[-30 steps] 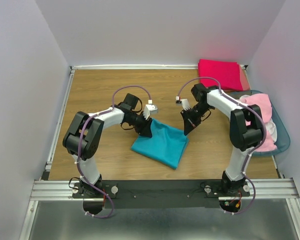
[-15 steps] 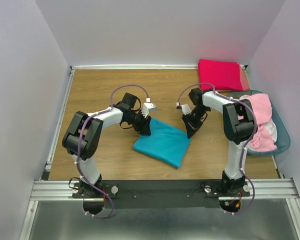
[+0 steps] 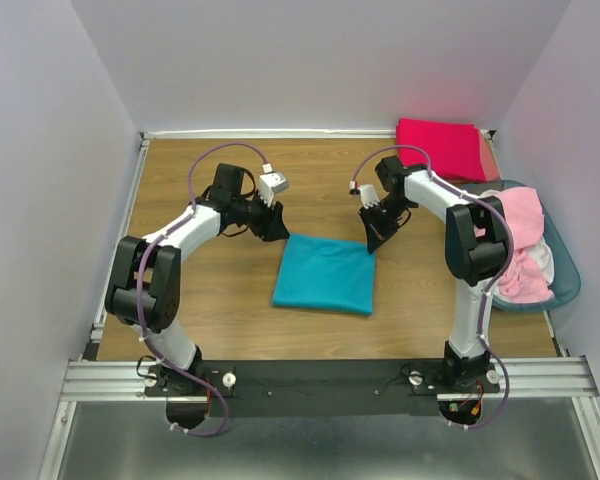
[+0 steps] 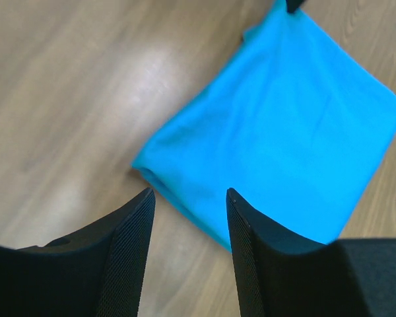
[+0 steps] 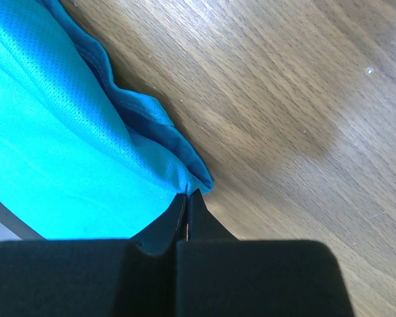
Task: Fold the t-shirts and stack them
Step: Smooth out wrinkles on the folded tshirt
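At the middle of the top view we see the teal shirt (image 3: 325,275) lying folded flat on the table (image 3: 200,300), our right gripper (image 3: 372,244) pinched shut on its upper right corner and our left gripper (image 3: 271,228) partly open just off its upper left corner, holding nothing.

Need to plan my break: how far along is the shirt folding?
Done: a red shirt lies folded at the far right corner. In hand: the teal shirt is folded square, right fingers shut on its corner, left fingers open, off it. Remaining: stacking it, plus the pink shirts heaped in the basket.
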`<state>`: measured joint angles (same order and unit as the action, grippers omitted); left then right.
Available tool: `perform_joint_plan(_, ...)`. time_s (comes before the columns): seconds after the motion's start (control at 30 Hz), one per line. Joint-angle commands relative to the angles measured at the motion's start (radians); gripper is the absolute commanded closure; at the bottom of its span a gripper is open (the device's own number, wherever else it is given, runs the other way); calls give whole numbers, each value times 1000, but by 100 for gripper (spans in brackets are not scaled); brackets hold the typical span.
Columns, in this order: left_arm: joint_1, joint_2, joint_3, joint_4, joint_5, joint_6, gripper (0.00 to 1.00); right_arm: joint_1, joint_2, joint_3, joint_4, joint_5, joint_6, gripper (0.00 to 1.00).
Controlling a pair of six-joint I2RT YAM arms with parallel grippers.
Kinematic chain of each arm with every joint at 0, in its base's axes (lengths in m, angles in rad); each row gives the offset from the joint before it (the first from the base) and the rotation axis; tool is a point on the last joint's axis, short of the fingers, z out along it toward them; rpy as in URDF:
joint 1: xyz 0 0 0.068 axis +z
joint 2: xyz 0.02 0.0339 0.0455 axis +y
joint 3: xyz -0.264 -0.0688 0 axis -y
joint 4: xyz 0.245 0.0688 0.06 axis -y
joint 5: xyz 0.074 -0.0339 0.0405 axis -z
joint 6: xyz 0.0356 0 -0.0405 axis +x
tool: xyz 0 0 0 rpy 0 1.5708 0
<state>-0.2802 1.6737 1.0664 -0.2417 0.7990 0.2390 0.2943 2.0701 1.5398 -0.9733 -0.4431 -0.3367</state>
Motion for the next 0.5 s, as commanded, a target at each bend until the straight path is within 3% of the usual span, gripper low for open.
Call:
perform_joint_plan(0.0, 6, 58, 81, 27, -47, -15, 43, -4, 2, 23, 1, -32, 13, 99)
perform_joint_plan(0.2, 4, 187, 135, 24, -26, -21, 41, -4, 12, 22, 1, -39, 13, 99)
perform_joint_plan(0.47, 4, 242, 152, 22, 37, -29, 41, -3, 22, 17, 4, -51, 16, 99)
